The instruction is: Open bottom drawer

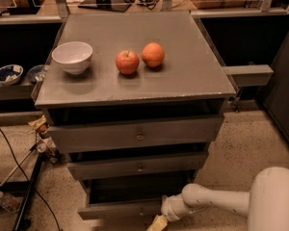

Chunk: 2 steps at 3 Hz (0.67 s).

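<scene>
Bottom drawer (118,209), lowest of three, appears partly drawn out. Pincer (159,223) at its front, not gripping; whether open or shut cannot be told. Risk: slipping off, or a jerk rolling the apple (127,62) off the surface (183,81).

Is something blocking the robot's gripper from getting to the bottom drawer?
No, nothing visible is in the way. The gripper is right at the front panel of the bottom drawer, at the picture's lower edge.
</scene>
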Motion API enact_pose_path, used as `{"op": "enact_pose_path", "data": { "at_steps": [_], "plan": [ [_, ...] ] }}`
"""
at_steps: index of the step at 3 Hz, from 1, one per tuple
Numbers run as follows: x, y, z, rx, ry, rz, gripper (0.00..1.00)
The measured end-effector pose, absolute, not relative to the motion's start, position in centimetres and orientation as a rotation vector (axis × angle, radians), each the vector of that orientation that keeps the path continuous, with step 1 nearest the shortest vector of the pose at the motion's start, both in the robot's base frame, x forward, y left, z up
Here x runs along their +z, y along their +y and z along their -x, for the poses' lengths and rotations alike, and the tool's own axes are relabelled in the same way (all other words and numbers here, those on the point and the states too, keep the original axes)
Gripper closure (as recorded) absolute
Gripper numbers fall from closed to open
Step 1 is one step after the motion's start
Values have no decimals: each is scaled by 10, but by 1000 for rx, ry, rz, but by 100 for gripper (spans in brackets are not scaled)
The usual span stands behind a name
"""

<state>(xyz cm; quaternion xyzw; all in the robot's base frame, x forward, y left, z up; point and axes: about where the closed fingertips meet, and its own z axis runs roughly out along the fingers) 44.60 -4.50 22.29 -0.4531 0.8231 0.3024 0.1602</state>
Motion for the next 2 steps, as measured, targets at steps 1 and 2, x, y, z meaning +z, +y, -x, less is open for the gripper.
{"op": "enact_pose_path", "data": {
  "at_steps": [1,2],
  "plan": [
    [227,-45,-444,874,2349,1293,0],
    [227,-45,-444,875,2349,1293,0]
  ]
}}
